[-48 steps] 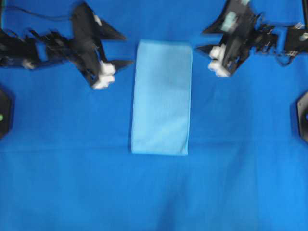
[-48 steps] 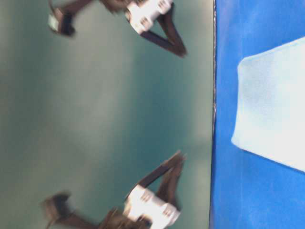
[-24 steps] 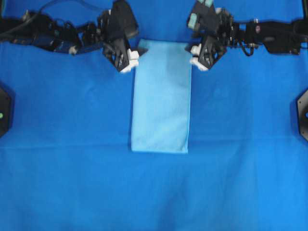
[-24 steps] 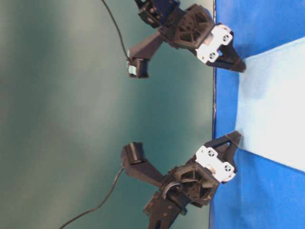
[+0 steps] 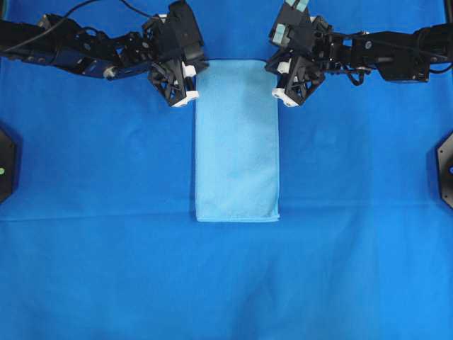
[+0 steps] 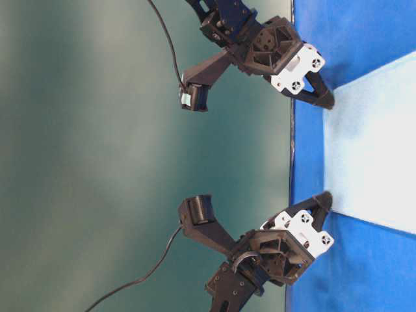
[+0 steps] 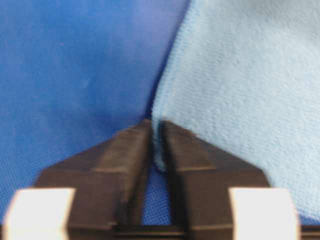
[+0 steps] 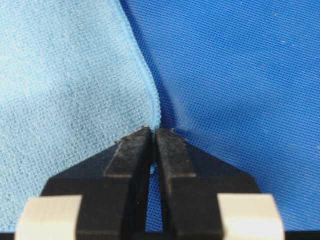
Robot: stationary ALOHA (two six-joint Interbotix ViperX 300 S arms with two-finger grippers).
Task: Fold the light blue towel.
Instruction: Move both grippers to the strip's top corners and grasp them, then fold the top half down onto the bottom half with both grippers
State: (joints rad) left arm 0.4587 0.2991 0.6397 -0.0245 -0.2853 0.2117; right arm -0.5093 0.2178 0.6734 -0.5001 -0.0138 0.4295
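1. The towel (image 5: pixel 237 140) lies flat as a long folded strip mid-sheet (image 5: pixel 106 269).
2. The left gripper (image 5: pixel 192 76) is pinched onto the towel's far left corner.
3. The right gripper (image 5: pixel 277 79) is pinched onto its far right corner.

No readable text, label or number anywhere

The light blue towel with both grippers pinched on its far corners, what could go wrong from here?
Both grips look thin. The left gripper holds only the hem of the light blue towel, so that corner might slip out on lifting. The right gripper is closed right at the towel's edge and may also have nipped the royal-blue sheet, dragging it along. If one corner lets go, the fold would likely come out skewed.
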